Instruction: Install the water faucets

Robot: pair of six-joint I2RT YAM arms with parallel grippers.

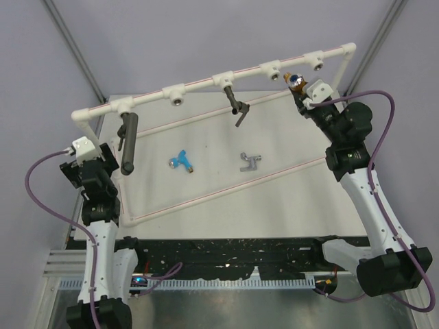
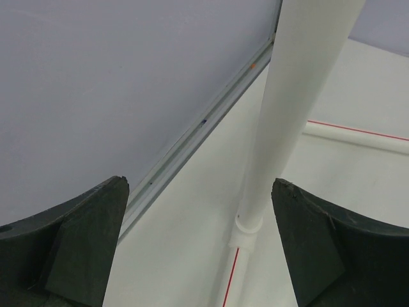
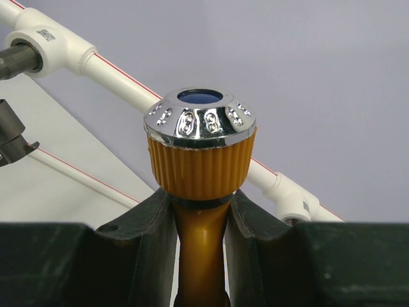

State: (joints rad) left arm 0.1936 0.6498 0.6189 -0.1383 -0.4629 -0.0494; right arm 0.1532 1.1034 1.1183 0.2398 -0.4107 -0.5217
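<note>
My right gripper (image 1: 300,94) is shut on the orange-gold faucet (image 3: 201,160) and holds it up beside the raised white pipe (image 1: 206,85), near its right-end sockets (image 1: 318,66). The faucet's chrome cap with a blue centre (image 3: 200,112) shows above my fingers (image 3: 144,236). The bright blue faucet (image 1: 182,161) and the silver-grey faucet (image 1: 250,162) lie on the table inside the pipe frame. My left gripper (image 2: 198,249) is open and empty at the table's left edge, facing a white upright pipe (image 2: 281,121).
A long dark grey cylinder (image 1: 127,142) hangs from the pipe's left socket. A dark fitting (image 1: 236,108) hangs from the middle socket and also shows in the right wrist view (image 3: 13,61). Low white pipes with red lines (image 1: 206,195) frame the table.
</note>
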